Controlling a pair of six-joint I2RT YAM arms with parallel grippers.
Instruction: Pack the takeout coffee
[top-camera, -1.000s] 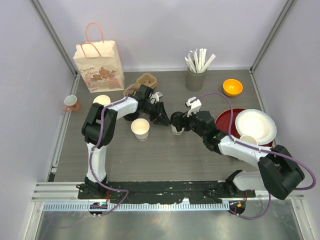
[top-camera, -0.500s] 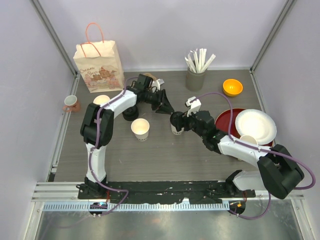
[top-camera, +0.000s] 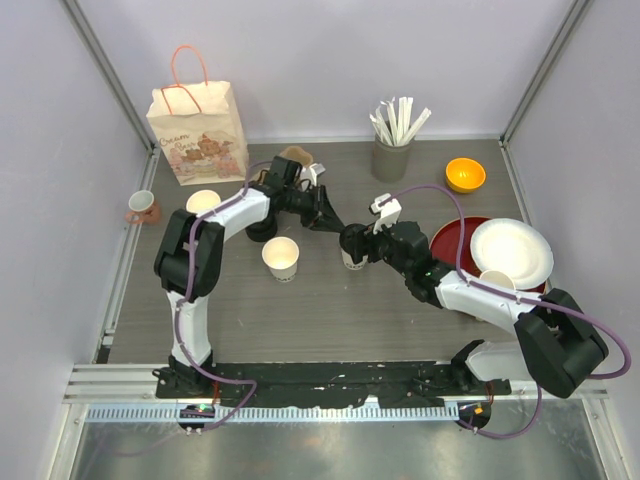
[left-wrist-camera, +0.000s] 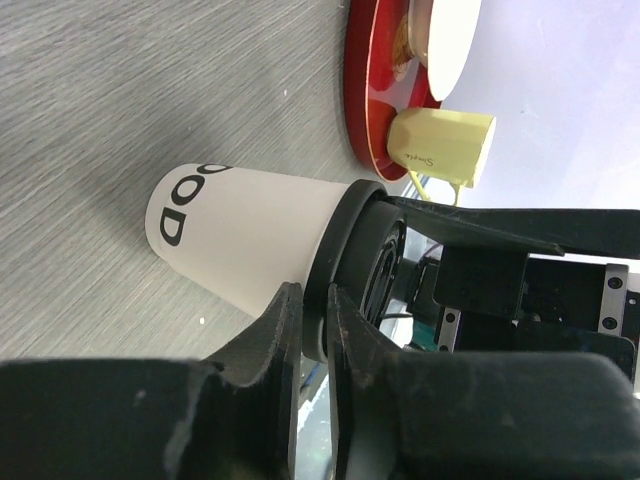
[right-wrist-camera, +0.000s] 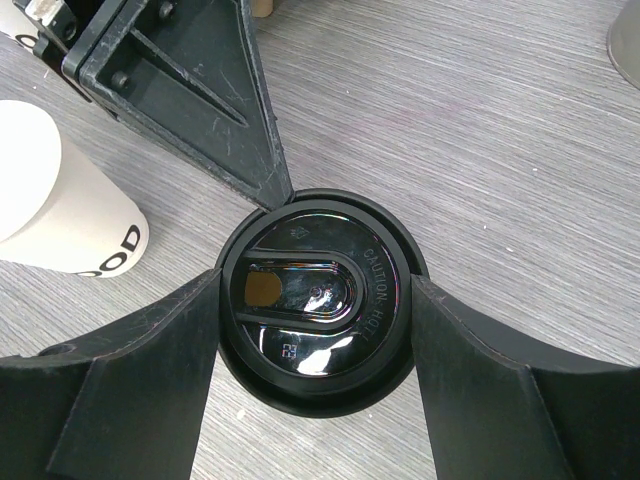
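Since the takeout coffee (top-camera: 352, 250) is thin paper under a glossy black lid (right-wrist-camera: 300, 290), expect it to be light, crushable and slippery. Grip the stiff rim band, not mid-wall. It stands mid-surface (top-camera: 400, 310). Right claw (right-wrist-camera: 316, 305) looks clamped on the lid at 3 and 9 o'clock. Left claw (left-wrist-camera: 310, 320) is nearly clenched and empty, tips at the rim, 11 o'clock. Lid reads "CAUTION HOT"; wall print ends "OD".

1. A robot test cell in a lab: plain pale wall panels (top-camera: 350, 60) in metal framing posts (top-camera: 105, 75) box in a grey counter (top-camera: 330, 310). A left arm (top-camera: 190, 260) and a right arm (top-camera: 480, 295) are bolted to a rail (top-camera: 330, 375).
2. It is dressed as a café takeaway stand, with a paper carrier bag (top-camera: 198, 130), a holder of wrapped sticks (top-camera: 392, 155), a lidded takeout coffee (right-wrist-camera: 315, 295) and a white plate (top-camera: 512, 252).
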